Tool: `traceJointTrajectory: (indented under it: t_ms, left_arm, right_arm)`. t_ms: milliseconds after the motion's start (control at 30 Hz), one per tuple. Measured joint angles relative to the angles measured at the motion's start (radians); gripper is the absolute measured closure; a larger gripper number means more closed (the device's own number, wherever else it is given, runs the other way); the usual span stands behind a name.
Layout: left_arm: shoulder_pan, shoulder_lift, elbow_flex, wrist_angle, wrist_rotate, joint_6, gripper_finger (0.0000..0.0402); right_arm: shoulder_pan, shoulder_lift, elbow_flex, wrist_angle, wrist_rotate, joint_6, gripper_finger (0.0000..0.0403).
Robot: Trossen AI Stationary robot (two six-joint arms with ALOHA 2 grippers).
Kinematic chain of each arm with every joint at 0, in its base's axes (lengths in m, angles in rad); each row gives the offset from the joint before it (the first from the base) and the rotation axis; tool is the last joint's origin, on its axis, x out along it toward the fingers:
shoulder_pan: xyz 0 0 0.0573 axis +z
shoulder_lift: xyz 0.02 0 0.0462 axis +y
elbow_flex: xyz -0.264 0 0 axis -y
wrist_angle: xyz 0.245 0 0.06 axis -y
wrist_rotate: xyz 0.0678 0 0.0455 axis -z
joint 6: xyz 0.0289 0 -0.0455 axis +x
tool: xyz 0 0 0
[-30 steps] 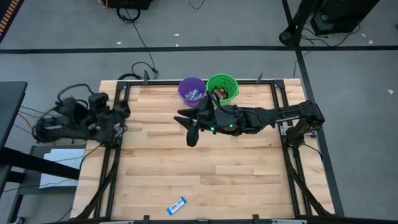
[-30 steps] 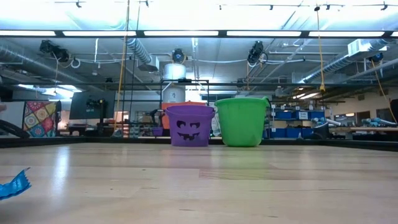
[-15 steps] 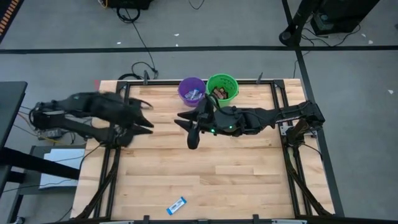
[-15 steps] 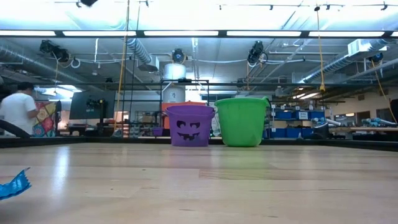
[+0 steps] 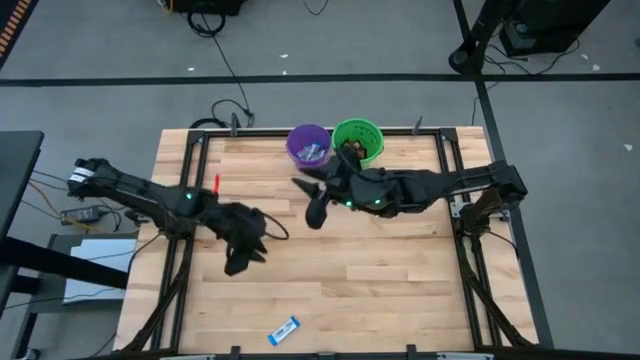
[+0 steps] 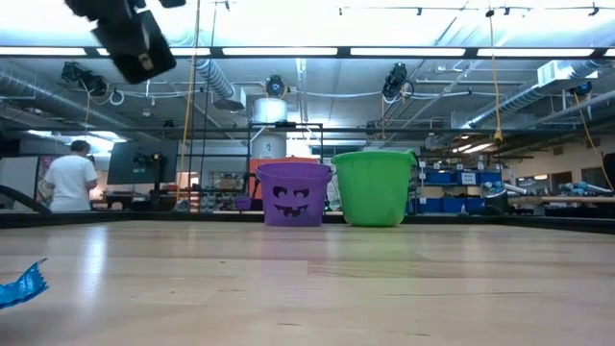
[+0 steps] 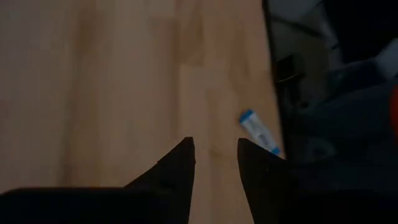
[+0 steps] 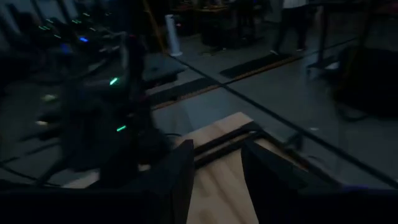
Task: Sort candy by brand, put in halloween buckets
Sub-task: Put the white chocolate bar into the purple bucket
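Left claw [image 5: 243, 262] parted, mid-table, right claw [image 5: 314, 205] parted, empty, hovering

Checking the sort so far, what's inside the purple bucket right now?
From above, the purple bucket shows a blue-and-white candy inside. Anything beneath that, deeper in the bucket, is hidden.

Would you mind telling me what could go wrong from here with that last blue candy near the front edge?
The blue candy lies flat close to the table's front edge, so a sloppy approach by the open left gripper might nudge it off. Being thin, it may also slip from the fingers. The right gripper hangs just in front of the purple bucket and green bucket, so the arms could crowd each other at the drop.
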Motion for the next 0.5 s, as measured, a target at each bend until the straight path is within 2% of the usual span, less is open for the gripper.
traceJointTrajectory:
  t_ms: [267, 433, 500]
  left_arm:
    - [-0.112, 0.019, -0.205, 0.447, 0.012, -0.269, 0.0276]
    - [-0.175, 0.117, -0.295, 0.706, 0.011, -0.418, 0.0276]
    - [-0.203, 0.183, -0.311, 0.742, 0.01, -0.473, 0.0276]
  right_arm:
    - [-0.008, -0.092, 0.0, -0.098, 0.031, -0.084, 0.0257]
    - [-0.01, -0.13, 0.0, -0.111, 0.03, -0.13, 0.0257]
    - [-0.009, -0.142, 0.0, -0.113, 0.022, -0.145, 0.0257]
